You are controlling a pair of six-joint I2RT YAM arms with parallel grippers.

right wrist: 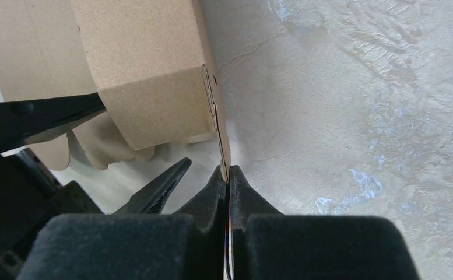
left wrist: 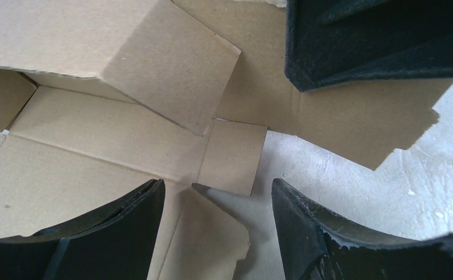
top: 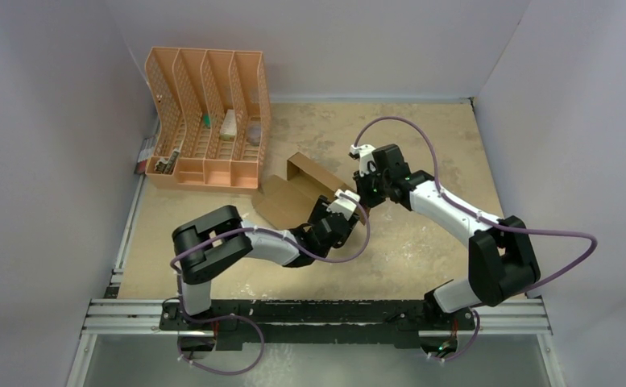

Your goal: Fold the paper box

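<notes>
One paper box point(top: 287, 200) lies part-folded on the surface point(top: 422, 250), one orange organiser point(top: 209, 121) behind it. Right tool point(right wrist: 228, 174) pinches a flap; left tool point(left wrist: 215, 192) spread.

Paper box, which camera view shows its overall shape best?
Top external: the paper box appears nearly whole, a flat sheet with one wall raised. The left wrist view shows only creases and flaps up close. The right wrist view shows just one corner and the edge that the right end effector pinches.

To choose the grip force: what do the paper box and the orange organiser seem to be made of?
The paper box: brown cardboard, matte, with creased folds and fibrous cut edges. The file organiser: likely orange plastic, smooth, moulded with regular slots.
</notes>
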